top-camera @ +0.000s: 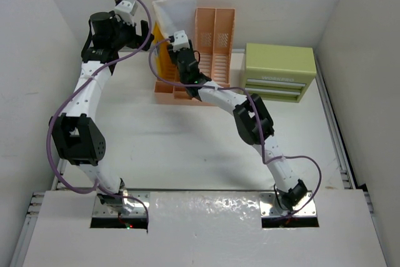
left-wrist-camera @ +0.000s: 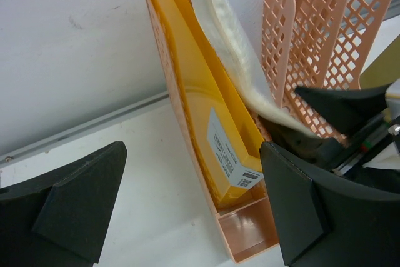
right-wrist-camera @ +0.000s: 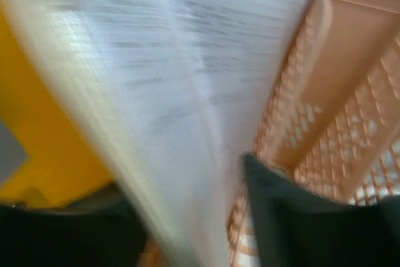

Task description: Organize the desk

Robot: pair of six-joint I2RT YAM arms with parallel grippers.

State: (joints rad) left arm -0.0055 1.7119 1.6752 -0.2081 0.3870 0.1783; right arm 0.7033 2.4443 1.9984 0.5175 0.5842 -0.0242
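Note:
The white desk (top-camera: 187,148) carries a peach file rack (top-camera: 215,35) at the back. A yellow folder (left-wrist-camera: 200,104) with a white label stands in the rack's leftmost slot (left-wrist-camera: 250,236). A translucent white folder (top-camera: 178,10) leans in the slot beside it. My right gripper (top-camera: 187,70) is closing on that white folder's lower edge (right-wrist-camera: 162,79); its black fingers also show in the left wrist view (left-wrist-camera: 331,123). My left gripper (left-wrist-camera: 190,154) is wide open and empty, hovering to the left of the rack.
A green drawer box (top-camera: 279,70) stands at the back right, next to the rack. White walls close in the desk on the left, back and right. Metal rails run along the desk edges (top-camera: 331,129).

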